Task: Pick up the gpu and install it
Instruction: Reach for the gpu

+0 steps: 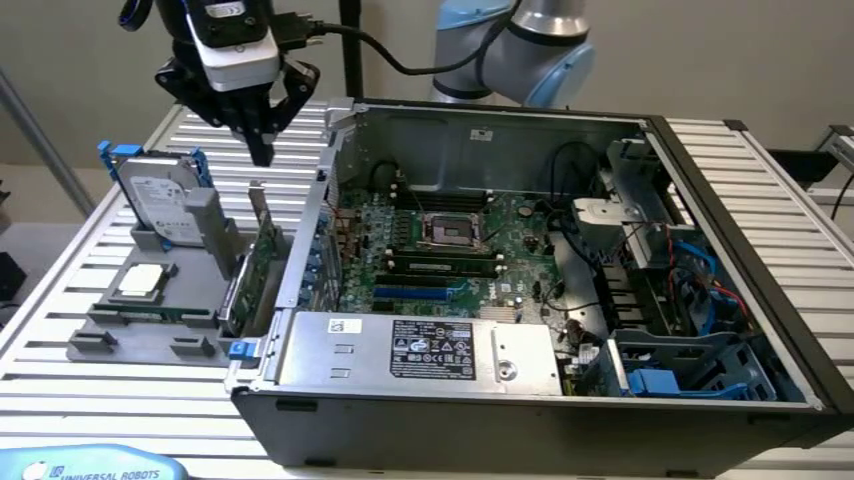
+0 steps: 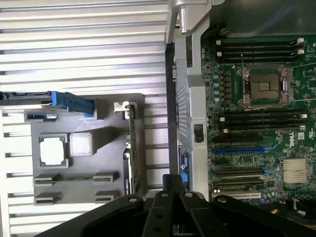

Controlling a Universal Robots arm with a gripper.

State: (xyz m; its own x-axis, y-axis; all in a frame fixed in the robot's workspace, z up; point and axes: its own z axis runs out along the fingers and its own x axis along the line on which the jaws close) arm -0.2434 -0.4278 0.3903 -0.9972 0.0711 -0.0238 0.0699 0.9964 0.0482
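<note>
The gpu (image 1: 262,268) stands on its edge in a slot of the grey holder (image 1: 134,335), at the exterior view's left of the open computer case. Its silver bracket end points up and its green board faces the case. In the wrist view the gpu (image 2: 131,148) appears edge-on as a thin strip. My gripper (image 1: 262,148) hangs in the air above the card's upper end, not touching it. Its black fingers meet in a point, shut, with nothing between them. In the wrist view my gripper (image 2: 173,183) sits between the card and the case wall.
A hard drive in a blue frame (image 1: 160,205) stands upright in the same holder, and a square processor chip (image 1: 144,282) lies flat on it. The open case (image 1: 320,250) holds the motherboard (image 1: 447,240), the power supply (image 1: 427,345) and cables. The slatted table (image 1: 80,400) carries everything.
</note>
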